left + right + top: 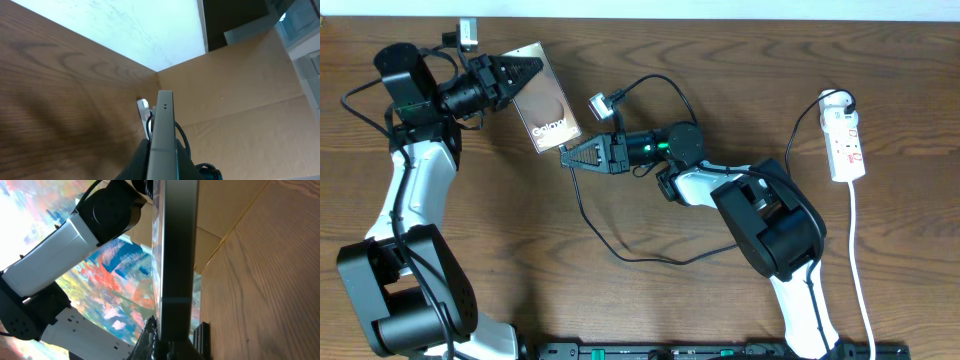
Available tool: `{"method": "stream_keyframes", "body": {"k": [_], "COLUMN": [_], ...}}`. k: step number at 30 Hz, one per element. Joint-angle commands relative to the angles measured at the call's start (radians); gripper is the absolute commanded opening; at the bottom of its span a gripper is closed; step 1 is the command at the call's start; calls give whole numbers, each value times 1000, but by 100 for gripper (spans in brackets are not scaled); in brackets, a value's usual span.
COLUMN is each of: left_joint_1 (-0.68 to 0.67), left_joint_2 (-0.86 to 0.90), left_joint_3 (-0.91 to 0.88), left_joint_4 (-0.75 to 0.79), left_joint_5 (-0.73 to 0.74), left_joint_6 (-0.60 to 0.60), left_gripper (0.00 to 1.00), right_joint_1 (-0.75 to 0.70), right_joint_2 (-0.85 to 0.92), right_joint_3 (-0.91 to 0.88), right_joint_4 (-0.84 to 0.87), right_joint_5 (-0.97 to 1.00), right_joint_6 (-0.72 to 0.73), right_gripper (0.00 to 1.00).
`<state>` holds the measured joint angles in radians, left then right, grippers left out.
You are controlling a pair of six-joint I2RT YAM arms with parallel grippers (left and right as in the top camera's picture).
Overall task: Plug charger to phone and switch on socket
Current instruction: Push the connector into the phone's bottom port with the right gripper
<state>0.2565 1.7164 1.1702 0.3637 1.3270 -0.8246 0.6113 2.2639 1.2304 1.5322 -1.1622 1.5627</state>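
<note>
**Step in hand: joining charger to phone.** My left pincer [525, 78] is clamped on the upper end of the phone [548, 100], holding it at a tilt with the screen facing up. The left wrist view shows the phone edge-on between the fingers. My right pincer [570, 153] is closed at the phone's lower edge, and I judge that it grips the plug tip of the charger [605, 240]. The thin black cable trails from there across the desk [720, 60]. The tip itself is hidden, so I cannot tell whether it is seated in the port.

**Next move.** Insertion calls for the tip to be lined up squarely and pushed in short and straight while the left arm braces the phone. The socket [847, 145] lies well apart at the far right, untouched. I judge that switching it on comes after.
</note>
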Motion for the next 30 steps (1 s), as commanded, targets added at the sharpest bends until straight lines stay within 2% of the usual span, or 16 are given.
{"method": "stream_keyframes", "body": {"k": [1, 8, 18, 30], "left_joint_1": [-7, -7, -40, -40], "left_joint_2": [-10, -10, -10, -10], "left_joint_3": [25, 25, 25, 25], "left_joint_4": [4, 4, 5, 5], "left_joint_5": [66, 80, 79, 79], "left_joint_6": [19, 8, 19, 19], "left_gripper": [7, 8, 7, 7], "right_joint_1": [-9, -15, -17, -56], "right_joint_2": [-6, -6, -6, -6], "right_joint_3": [11, 11, 11, 11], "right_joint_4": [43, 43, 42, 42], "right_joint_5": [53, 57, 162, 169], "right_joint_6": [11, 11, 0, 8], "right_gripper": [1, 1, 1, 1]}}
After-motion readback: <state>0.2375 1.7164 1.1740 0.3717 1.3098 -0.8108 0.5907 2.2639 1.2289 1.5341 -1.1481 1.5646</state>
